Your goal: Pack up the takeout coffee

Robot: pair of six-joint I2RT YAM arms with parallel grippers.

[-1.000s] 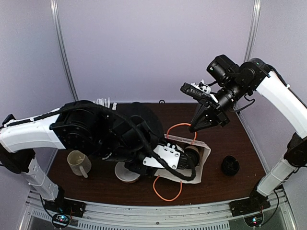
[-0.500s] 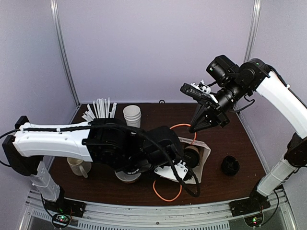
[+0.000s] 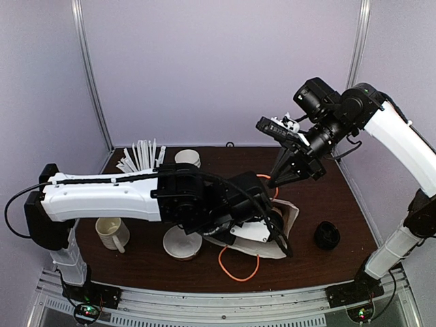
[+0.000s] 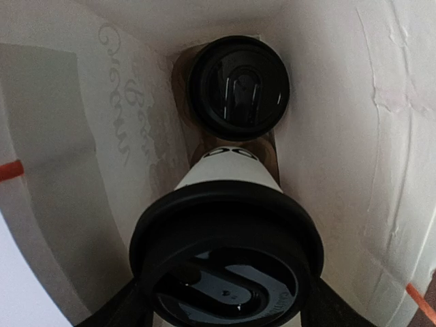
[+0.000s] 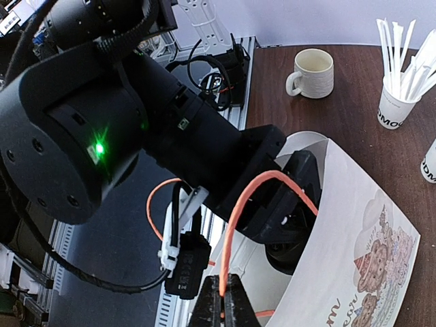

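The left wrist view looks down into the white paper bag (image 4: 381,136). One takeout coffee (image 4: 228,225), a white cup with a black lid, fills the foreground between my left gripper's (image 4: 228,303) dark fingers (image 4: 112,310), which press against the lid's sides. A second lidded takeout coffee (image 4: 238,87) stands deeper in the bag. From above, my left arm (image 3: 204,197) reaches into the bag (image 3: 290,216), hiding the gripper. My right gripper (image 5: 223,306) is shut on the bag's orange handle (image 5: 235,218) and holds it up (image 3: 275,180).
A handled mug (image 3: 111,231) and a white round dish (image 3: 182,242) sit at the front left. A cup of white straws (image 3: 139,157) and stacked lidless cups (image 3: 187,158) stand at the back. A loose black lid (image 3: 327,235) lies right of the bag.
My left arm has stretched right and pushed further into the bag, uncovering the straws and the stacked cups behind it. The right arm has held still with the handle.
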